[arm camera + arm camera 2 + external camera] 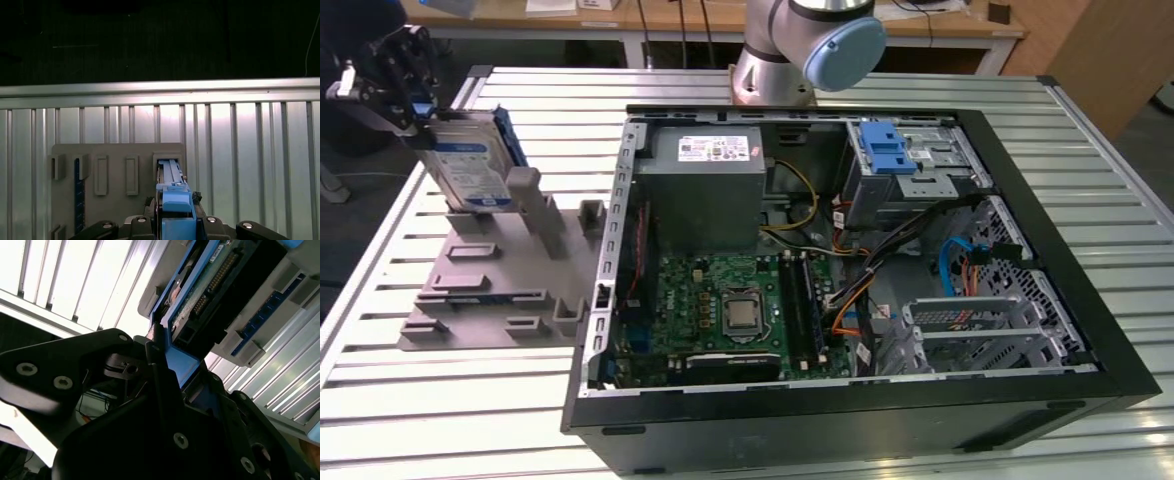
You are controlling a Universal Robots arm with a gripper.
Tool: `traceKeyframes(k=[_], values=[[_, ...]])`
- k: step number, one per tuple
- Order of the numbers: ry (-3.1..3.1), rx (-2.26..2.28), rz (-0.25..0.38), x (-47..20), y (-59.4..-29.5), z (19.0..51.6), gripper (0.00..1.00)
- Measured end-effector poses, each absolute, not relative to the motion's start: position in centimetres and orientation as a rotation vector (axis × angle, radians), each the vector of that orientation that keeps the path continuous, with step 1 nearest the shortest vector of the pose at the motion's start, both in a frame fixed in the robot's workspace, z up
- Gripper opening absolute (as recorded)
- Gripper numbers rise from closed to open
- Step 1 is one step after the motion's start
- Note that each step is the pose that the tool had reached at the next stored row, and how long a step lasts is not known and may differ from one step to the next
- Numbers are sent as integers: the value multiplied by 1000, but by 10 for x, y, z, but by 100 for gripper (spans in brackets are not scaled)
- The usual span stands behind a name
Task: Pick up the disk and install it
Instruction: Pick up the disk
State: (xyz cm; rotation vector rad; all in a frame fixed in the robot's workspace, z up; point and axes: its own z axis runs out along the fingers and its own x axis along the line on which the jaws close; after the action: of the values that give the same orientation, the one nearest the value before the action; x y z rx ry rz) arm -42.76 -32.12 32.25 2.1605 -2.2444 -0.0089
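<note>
The disk (470, 165) stands on edge in a slot of the grey fixture (494, 285) at the exterior view's left, its blue-and-white label facing the camera and its blue carrier frame along the edges. My gripper (430, 125) sits at the disk's upper end and looks shut on it. In the first wrist view the blue carrier edge of the disk (172, 192) runs from between my fingers (145, 220) down into a fixture slot. In the second wrist view the disk's circuit-board side (212, 282) shows just beyond my dark fingers (160, 370).
An open computer case (1067, 290) lies at the centre and the exterior view's right, with a grey power supply (707, 185), a motherboard (720, 305) and a drive bay with a blue latch (891, 150). The arm's base (781, 70) stands behind the case. The table (440, 400) is slatted metal.
</note>
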Motion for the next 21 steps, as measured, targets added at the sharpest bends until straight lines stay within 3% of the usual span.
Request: traceKeyframes(k=[21], values=[[-2246, 2163, -14, -428, -321, 338, 36]])
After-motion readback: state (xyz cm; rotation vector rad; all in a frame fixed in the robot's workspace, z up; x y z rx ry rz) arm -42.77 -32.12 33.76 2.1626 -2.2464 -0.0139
